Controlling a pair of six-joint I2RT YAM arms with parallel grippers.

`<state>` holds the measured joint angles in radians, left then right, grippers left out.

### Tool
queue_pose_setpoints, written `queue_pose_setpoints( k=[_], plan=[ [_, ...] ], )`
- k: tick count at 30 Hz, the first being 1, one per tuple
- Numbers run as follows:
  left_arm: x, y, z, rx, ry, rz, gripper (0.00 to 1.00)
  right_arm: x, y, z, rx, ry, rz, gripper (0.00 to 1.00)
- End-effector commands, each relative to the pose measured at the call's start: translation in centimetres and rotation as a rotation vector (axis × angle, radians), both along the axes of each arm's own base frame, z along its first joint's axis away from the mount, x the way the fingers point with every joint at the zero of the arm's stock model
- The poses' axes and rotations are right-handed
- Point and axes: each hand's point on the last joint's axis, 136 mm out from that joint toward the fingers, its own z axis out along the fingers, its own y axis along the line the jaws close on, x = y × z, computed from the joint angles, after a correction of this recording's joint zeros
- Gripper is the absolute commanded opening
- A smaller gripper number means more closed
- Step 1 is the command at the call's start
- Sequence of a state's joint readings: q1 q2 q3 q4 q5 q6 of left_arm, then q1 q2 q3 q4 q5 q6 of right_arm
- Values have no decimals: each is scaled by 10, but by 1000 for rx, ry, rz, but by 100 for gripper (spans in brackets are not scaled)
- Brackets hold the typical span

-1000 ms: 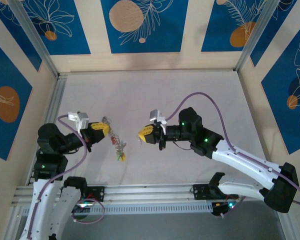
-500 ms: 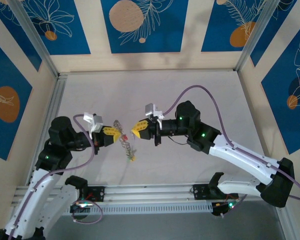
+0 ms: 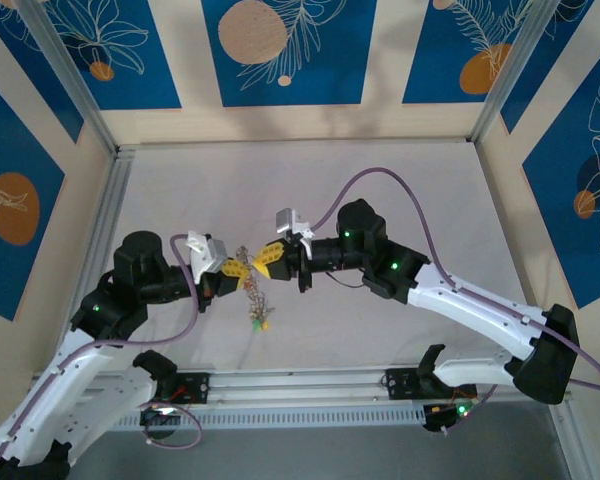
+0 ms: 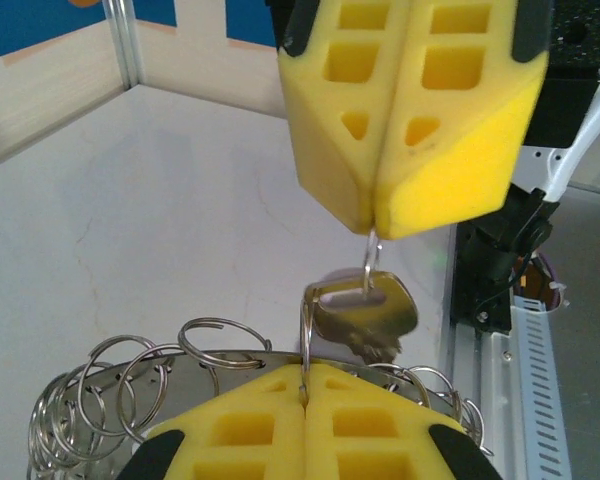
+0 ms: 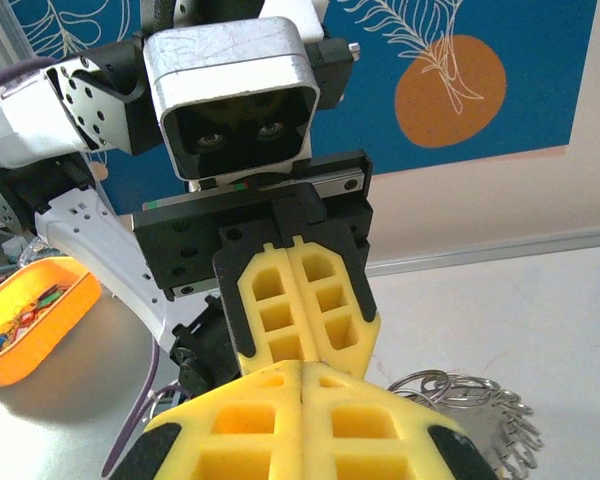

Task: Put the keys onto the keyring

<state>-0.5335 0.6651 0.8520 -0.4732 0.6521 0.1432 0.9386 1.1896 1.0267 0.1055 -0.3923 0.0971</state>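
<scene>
The keyring [image 4: 205, 368], a grey metal plate fringed with several thin split rings, hangs from my left gripper [image 4: 305, 388], which is shut on one upright split ring. Straight across from it, my right gripper [image 4: 373, 222] is shut on a thin wire loop that carries a brass-coloured key [image 4: 372, 312]; that key hangs against the upright ring. In the top view the left gripper [image 3: 236, 268] and right gripper [image 3: 264, 256] are almost tip to tip above the table, and the keyring [image 3: 251, 293] dangles below them with green and yellow keys [image 3: 260, 322] at its low end. In the right wrist view my right gripper [image 5: 302, 372] is close to the left fingers [image 5: 280, 300].
An orange tray [image 5: 25, 325] holding small coloured pieces lies at the left of the right wrist view. A metal rail [image 3: 310, 385] runs along the table's near edge. Aluminium posts [image 3: 100, 215] and wall panels bound the white table [image 3: 400, 190].
Both arms have closed in toward the middle. The left gripper carried the keyring to the right, the right gripper came left, and their tips now nearly meet.
</scene>
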Motion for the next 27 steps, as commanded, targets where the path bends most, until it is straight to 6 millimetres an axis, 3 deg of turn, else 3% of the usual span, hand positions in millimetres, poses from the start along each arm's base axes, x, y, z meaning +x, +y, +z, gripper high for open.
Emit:
queue_pose_setpoints(
  k=[1,27],
  plan=[
    [-1,-1,21,-12,-88,-3,0,1,2,8,0,-18,-7,0],
    [-5,-3,23,-11,-105,-11,0,18,4,-8,-54,27,-91,0]
  ],
)
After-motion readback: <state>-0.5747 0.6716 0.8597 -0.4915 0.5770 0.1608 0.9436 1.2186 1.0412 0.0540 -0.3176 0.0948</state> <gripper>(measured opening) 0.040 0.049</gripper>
